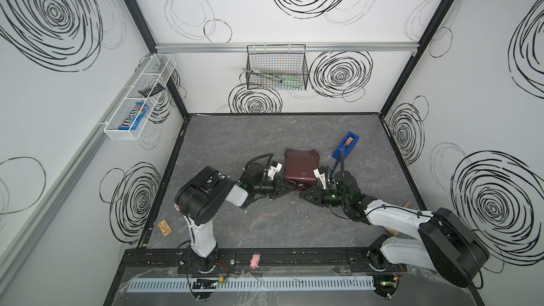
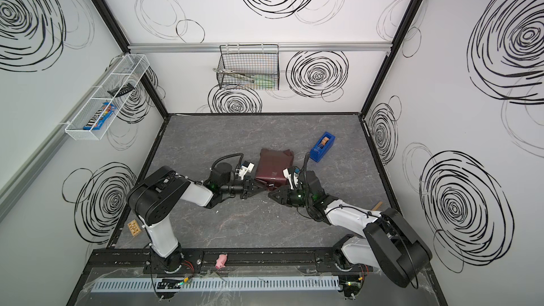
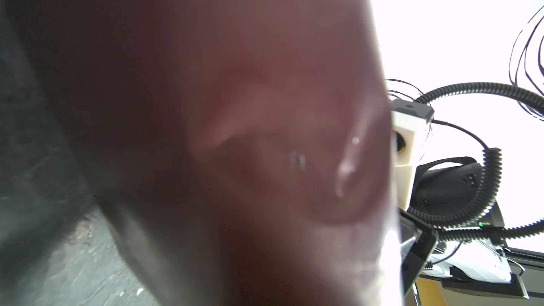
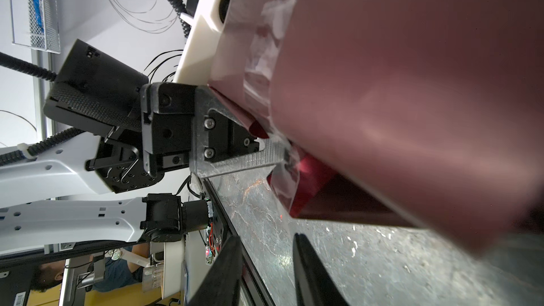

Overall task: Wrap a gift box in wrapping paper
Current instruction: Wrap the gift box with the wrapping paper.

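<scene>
Top view: a carton [image 1: 132, 119] reading "m&m's" sits in a wall basket [image 1: 129, 137], upper left. Mid-frame, maroon paper [image 1: 301, 164] wraps the box. My left gripper [image 1: 291, 187] pinches the paper's lower-left corner.

Left wrist: blurred paper [image 3: 235, 113] fills most of the frame.

Right wrist: my right gripper [image 4: 265, 275] stands parted and empty at the bottom edge, below the paper [image 4: 412, 83].

Both top views look steeply down from high over the front edge, sharing nearly the same shot of the whole counter [image 1: 265, 225]. Left wrist cam is jammed against the wrapping paper [image 3: 206, 113], mostly blur. Right wrist cam sits low and close, sharing that paper plus the left tool [image 4: 269, 142].
</scene>
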